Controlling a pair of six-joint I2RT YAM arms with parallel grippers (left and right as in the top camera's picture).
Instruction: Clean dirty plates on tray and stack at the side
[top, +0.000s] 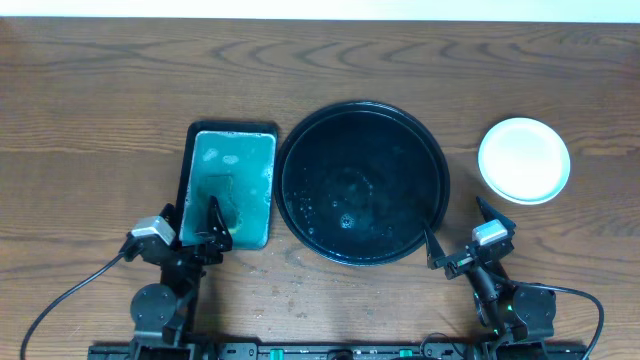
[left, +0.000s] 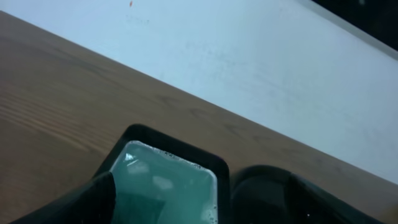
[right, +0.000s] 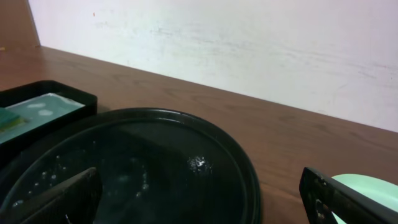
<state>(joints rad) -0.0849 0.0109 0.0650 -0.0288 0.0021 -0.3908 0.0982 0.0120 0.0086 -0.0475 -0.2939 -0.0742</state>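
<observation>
The round black tray (top: 438, 160) sits at the table's middle, wet with droplets and holding no plates; it also shows in the right wrist view (right: 245, 174). A plain white plate stack (top: 524, 160) sits on the table to its right; how many plates are in it I cannot tell. Its pale edge shows in the right wrist view (right: 370, 186). My right gripper (top: 458, 232) is open and empty at the tray's near right rim. My left gripper (top: 192, 222) is open and empty over the near end of the rectangular tray.
A rectangular black tray with teal-green liquid (top: 232, 185) lies left of the round tray, a darker teal piece lying in it near my left gripper; it also shows in the left wrist view (left: 168, 186). A pale wall runs behind the table's far edge.
</observation>
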